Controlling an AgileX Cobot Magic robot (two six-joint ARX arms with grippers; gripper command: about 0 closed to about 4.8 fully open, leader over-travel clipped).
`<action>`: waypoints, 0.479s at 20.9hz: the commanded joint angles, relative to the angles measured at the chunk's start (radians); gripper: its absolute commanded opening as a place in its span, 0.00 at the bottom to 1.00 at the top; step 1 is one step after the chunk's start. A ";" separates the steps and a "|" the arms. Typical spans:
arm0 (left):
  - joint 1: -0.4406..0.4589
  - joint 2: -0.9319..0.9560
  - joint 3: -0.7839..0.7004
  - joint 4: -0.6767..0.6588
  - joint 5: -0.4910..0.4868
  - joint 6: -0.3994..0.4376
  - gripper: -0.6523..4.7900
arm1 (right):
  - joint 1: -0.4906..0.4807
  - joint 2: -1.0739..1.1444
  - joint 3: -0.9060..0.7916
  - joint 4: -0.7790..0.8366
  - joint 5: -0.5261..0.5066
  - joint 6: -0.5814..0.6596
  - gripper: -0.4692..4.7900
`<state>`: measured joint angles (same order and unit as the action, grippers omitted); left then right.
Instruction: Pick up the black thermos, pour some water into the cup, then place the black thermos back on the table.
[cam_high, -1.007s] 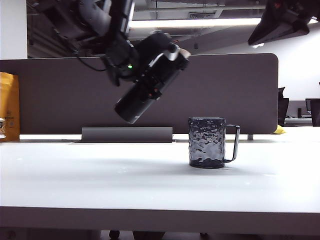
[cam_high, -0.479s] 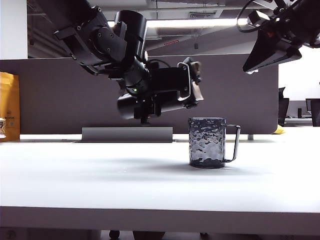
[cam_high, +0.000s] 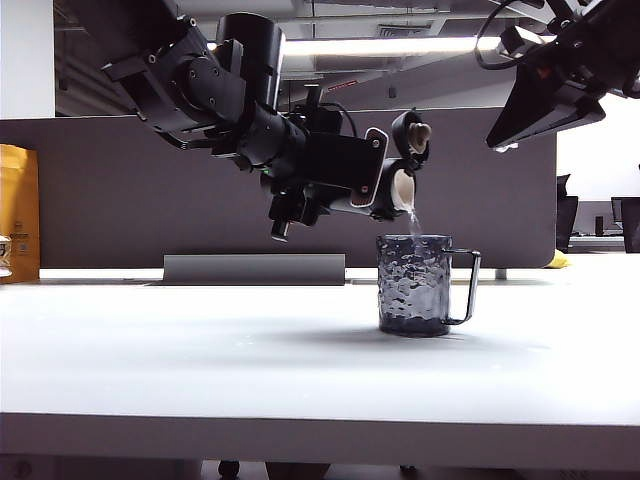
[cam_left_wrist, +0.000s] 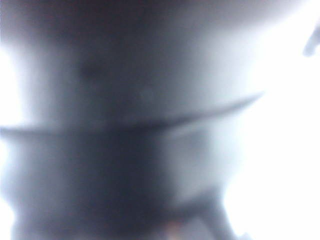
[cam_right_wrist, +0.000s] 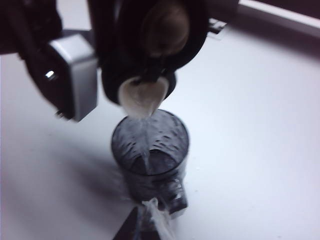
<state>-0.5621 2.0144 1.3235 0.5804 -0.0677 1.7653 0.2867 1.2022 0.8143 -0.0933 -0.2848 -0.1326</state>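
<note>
Exterior view: left pincer (cam_high: 335, 185) grips tipped black thermos (cam_high: 360, 180) above cup (cam_high: 414, 285).

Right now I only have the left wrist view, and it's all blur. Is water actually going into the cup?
Observer: Yes. The left tool holds the black thermos tipped with its lid open, and a thin stream falls from the spout into the cup.
Operator: Cup upright?
Observer: Upright on the table, with its handle toward the right of the exterior view.
Operator: Right tool?
Observer: The right tool is shut, raised above the cup, and holds nothing.
</note>
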 joint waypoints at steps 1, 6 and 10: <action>-0.002 -0.017 0.014 0.101 0.004 0.040 0.11 | 0.001 -0.002 0.005 -0.003 -0.032 -0.003 0.08; -0.001 -0.017 0.014 0.117 0.008 0.102 0.11 | 0.001 -0.002 0.005 -0.018 -0.031 -0.003 0.08; 0.010 -0.017 0.014 0.118 0.042 0.129 0.11 | 0.001 0.003 0.005 -0.039 -0.032 -0.003 0.08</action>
<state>-0.5541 2.0144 1.3239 0.6102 -0.0330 1.8812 0.2871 1.2034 0.8143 -0.1360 -0.3111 -0.1326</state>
